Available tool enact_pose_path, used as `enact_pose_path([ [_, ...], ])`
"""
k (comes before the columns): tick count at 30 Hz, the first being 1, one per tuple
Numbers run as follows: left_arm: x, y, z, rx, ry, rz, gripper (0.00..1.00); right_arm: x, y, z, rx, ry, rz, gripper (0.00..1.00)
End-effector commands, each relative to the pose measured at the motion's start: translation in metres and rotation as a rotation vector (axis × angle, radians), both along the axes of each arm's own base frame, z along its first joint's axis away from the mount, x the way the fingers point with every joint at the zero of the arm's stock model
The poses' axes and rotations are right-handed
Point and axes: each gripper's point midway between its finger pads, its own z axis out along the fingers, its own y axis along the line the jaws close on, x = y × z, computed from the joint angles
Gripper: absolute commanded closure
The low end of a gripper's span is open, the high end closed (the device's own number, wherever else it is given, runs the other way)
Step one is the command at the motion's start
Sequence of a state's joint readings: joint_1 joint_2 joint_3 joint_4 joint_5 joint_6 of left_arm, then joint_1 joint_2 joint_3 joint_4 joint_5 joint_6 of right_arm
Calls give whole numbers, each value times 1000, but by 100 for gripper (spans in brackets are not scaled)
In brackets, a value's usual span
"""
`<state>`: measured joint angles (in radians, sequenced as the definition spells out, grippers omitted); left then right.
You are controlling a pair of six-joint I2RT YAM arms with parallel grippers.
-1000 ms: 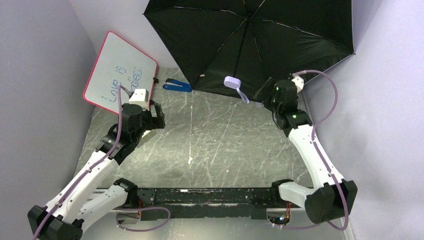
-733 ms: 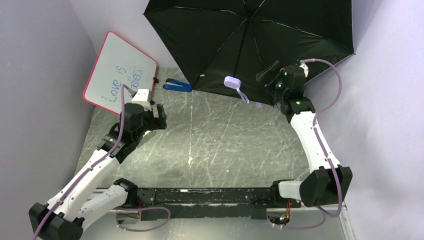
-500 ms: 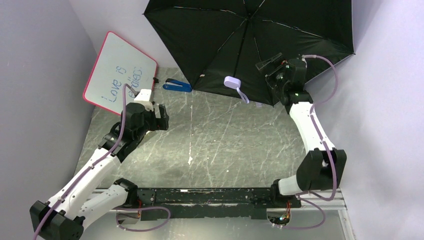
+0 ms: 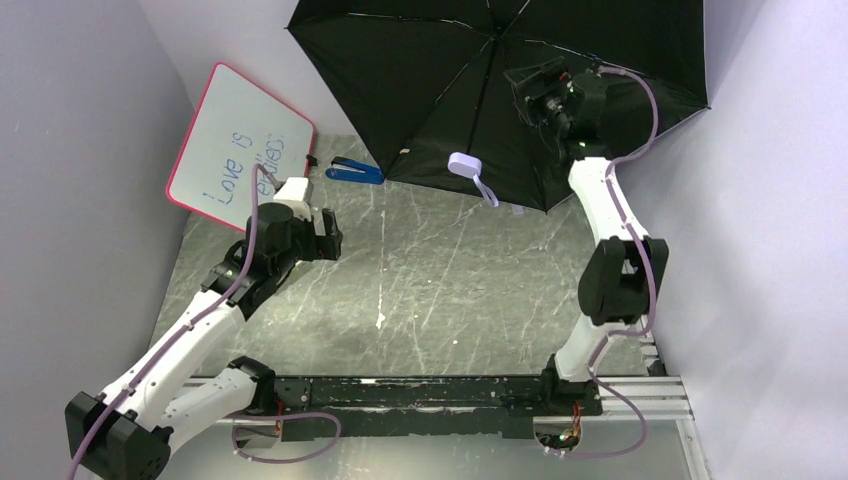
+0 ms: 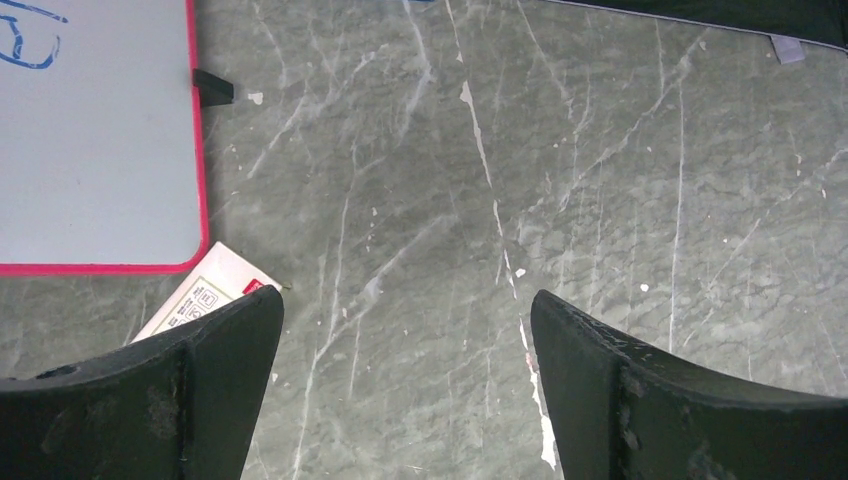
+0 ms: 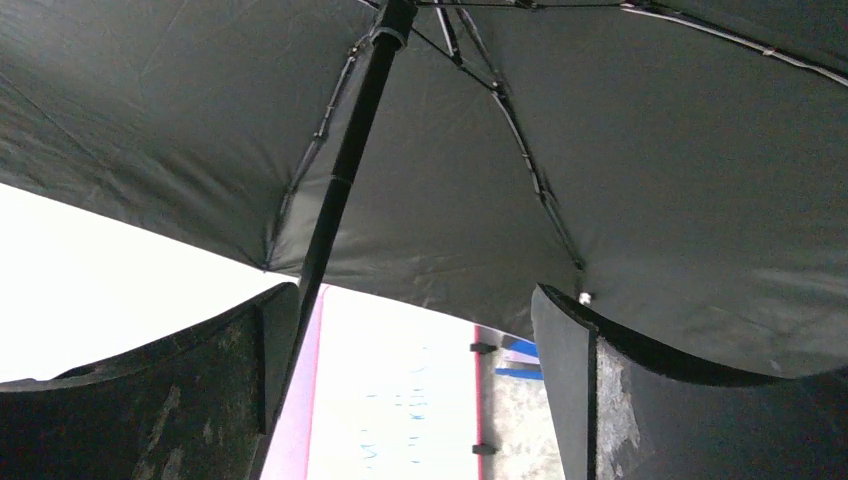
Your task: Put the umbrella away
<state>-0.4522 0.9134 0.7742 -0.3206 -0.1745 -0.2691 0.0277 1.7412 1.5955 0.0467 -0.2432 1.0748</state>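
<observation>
Near left, the left gripper (image 4: 328,236) hovers well above the table (image 4: 440,290), jaws spread wide and empty, well apart from the umbrella (image 4: 420,70). The umbrella stands open at the far side, black underside facing the arms, its lilac handle (image 4: 463,163) pointing near. Its shaft (image 6: 350,150) runs from the handle up and far to the hub. The right gripper (image 4: 533,85), jaws apart and holding nothing, sits under the canopy just right of that shaft, so the right arm is by far the nearer.

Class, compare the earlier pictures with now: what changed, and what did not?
The right gripper rose from the rim of the umbrella up under its canopy, near the shaft, open and empty. The left gripper shifted slightly rightward. The umbrella and whiteboard stayed put.
</observation>
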Motion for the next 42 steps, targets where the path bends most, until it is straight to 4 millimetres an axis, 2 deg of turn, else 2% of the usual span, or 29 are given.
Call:
enact_pose_path([
  [1,2,-8,6,-34,-16,-36,3,23,17,14,116,-43,97,11],
  [7,4,-13,3,-42,-1,-57,3,48,26,19,176,-80,155,13],
  [10,4,-13,2,-42,3,-57,3,53,30,18,209,-96,181,15],
  [16,4,-13,2,-43,2,-58,3,56,35,16,226,-117,187,16],
  [26,4,-13,0,-39,9,-57,3,58,39,32,213,-176,184,19],
  [30,4,-13,-1,-40,12,-56,3,64,49,30,223,-170,226,29],
  [37,4,-14,-4,-39,23,-62,3,81,73,14,213,-143,318,53],
  [42,5,-14,-5,-36,28,-60,3,85,76,10,211,-153,325,63],
])
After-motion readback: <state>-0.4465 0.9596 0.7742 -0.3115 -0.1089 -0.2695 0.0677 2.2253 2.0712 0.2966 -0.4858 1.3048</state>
